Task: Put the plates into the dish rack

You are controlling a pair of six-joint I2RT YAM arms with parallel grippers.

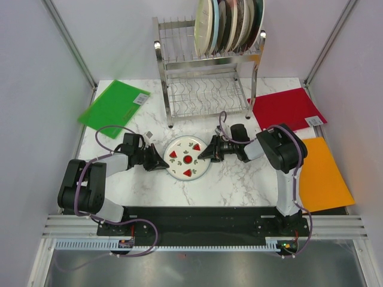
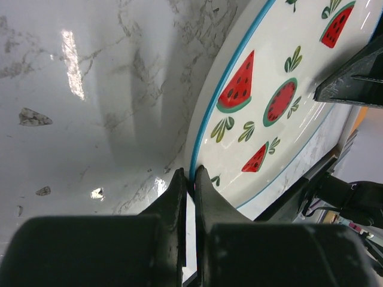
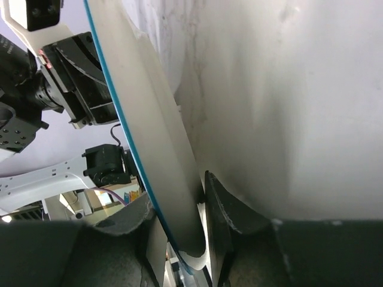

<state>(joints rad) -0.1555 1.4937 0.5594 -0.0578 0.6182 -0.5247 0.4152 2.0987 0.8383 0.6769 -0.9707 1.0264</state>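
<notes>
A white plate with watermelon slices [image 1: 187, 158] sits in the middle of the marble table, between both arms. My left gripper [image 1: 160, 164] is shut on its left rim; the left wrist view has the blue-edged rim of the plate [image 2: 269, 89] pinched at the tips of that gripper [image 2: 192, 173]. My right gripper [image 1: 206, 154] is partly open around the opposite rim. In the right wrist view the plate [image 3: 155, 137] stands edge-on between that gripper's [image 3: 178, 191] two fingers, which are not closed on it. The chrome dish rack [image 1: 206, 89] stands at the back, with several plates [image 1: 230, 24] upright in its top tier.
A green mat [image 1: 114, 107] lies at the back left. A red mat [image 1: 286, 107] and an orange mat [image 1: 323, 173] lie on the right. The rack's lower tier [image 1: 203, 98] holds no plates. Grey walls close in both sides.
</notes>
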